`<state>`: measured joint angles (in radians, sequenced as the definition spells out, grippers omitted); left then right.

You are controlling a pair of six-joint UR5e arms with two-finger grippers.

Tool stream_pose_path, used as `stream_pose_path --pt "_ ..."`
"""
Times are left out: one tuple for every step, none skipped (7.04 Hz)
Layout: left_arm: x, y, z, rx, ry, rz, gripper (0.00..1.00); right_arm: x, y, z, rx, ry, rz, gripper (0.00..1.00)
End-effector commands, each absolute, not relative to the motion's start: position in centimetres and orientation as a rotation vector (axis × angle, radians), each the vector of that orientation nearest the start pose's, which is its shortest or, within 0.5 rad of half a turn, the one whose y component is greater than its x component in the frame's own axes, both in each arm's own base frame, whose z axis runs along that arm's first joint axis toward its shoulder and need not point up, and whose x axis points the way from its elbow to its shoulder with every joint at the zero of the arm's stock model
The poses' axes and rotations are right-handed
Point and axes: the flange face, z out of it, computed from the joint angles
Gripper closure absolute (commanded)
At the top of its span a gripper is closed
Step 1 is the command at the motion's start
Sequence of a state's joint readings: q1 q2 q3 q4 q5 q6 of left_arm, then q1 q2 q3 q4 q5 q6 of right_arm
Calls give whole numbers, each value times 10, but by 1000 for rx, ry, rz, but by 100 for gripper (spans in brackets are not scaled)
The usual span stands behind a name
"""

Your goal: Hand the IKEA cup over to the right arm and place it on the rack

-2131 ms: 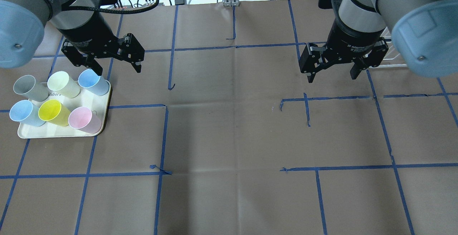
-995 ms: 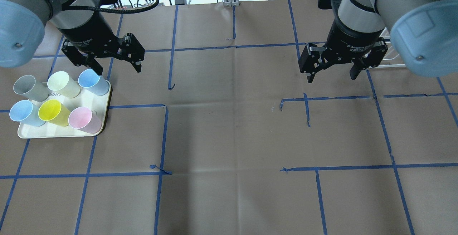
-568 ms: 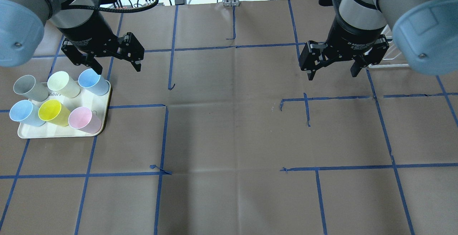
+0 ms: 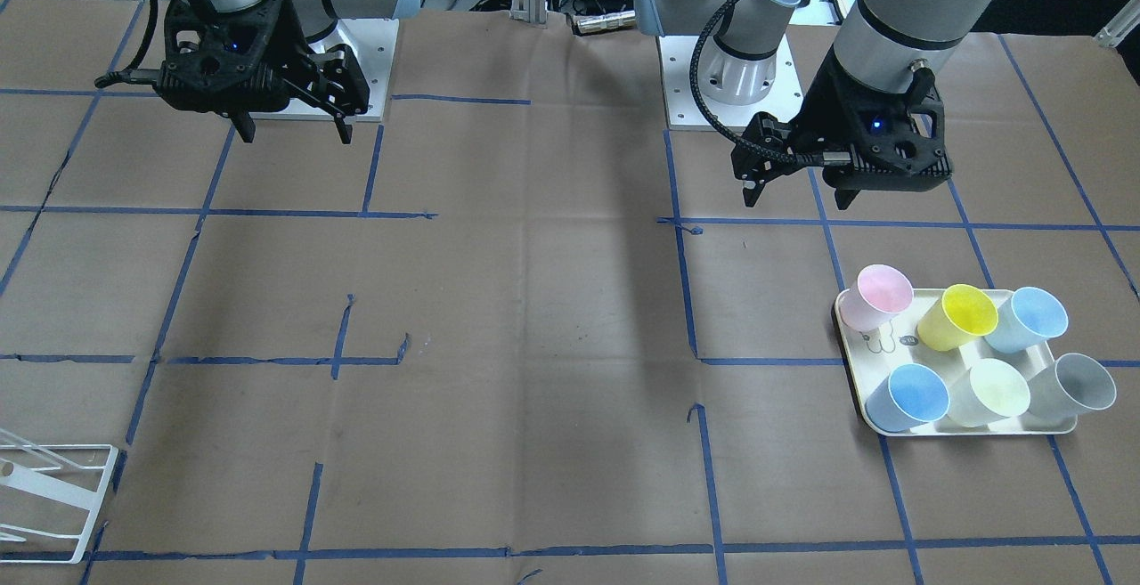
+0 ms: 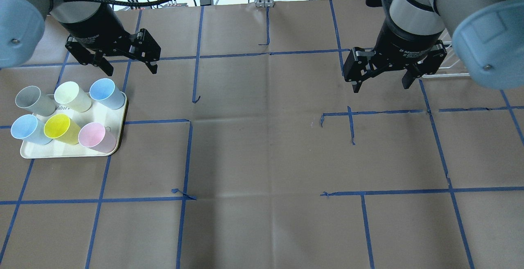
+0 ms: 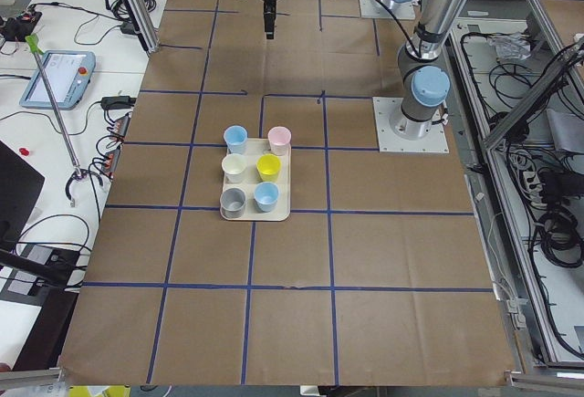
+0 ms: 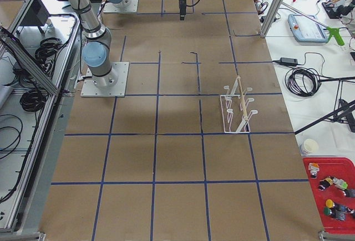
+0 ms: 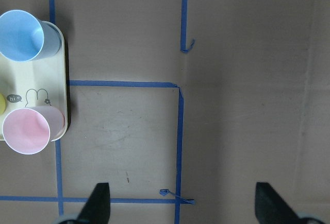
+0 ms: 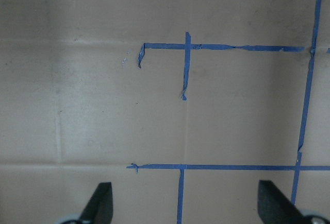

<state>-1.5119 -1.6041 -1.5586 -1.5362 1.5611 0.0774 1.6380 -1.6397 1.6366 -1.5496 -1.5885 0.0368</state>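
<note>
Directions refer to the overhead view, with 12 o'clock at the table edge far from the robot.

The tray (image 5: 69,154) lies at 9 o'clock on the table (image 5: 262,158). It carries all six cups (image 5: 57,125), mouths up, in two rows of three. The blue cup (image 5: 104,92) stands at the tray's 1 o'clock corner and the pink cup (image 5: 95,136) at its 5 o'clock corner.

The left gripper (image 5: 131,70) hangs above the table at 12 to 1 o'clock of the tray. Its fingers are spread wide and hold nothing. The right gripper (image 5: 380,88) hangs at 2 o'clock of the table, its fingers likewise spread and holding nothing.

View differences:
- **Rack:** The overhead view hides most of the rack (image 7: 237,108) behind the right arm (image 5: 413,11). The exterior right view shows it whole, standing on the table.
- **Tray drawing:** The left wrist and front views show the drawing (image 8: 31,96) on the tray, between the blue and pink cups.
- **Right wrist view:** It shows only table surface and blue tape (image 9: 232,47) beyond the fingertips.

Change from 0.6 s ago:
- The left gripper has shifted toward 11 o'clock.
- Its fingertip no longer overlaps the blue cup's rim.
- The right gripper, cups and tray are practically unmoved.
</note>
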Motion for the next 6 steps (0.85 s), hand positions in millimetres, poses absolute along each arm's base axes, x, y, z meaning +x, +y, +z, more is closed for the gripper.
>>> stream_pose_path --pt "-67 -532 476 53 3151 -27 0 162 -452 485 -49 3159 28 0" --pt "-49 -540 474 87 3150 -25 0 162 -452 482 -49 3159 35 0" --pt "-39 -553 468 104 3151 -23 0 163 -453 482 -49 3158 35 0" --pt "-30 -570 463 154 3141 -48 0 162 -452 482 -46 3159 35 0" --pt "7 -586 453 124 3147 -26 0 162 -452 482 -34 3159 37 0" --pt "50 -598 432 102 3158 17 0 163 -452 481 -44 3156 40 0"
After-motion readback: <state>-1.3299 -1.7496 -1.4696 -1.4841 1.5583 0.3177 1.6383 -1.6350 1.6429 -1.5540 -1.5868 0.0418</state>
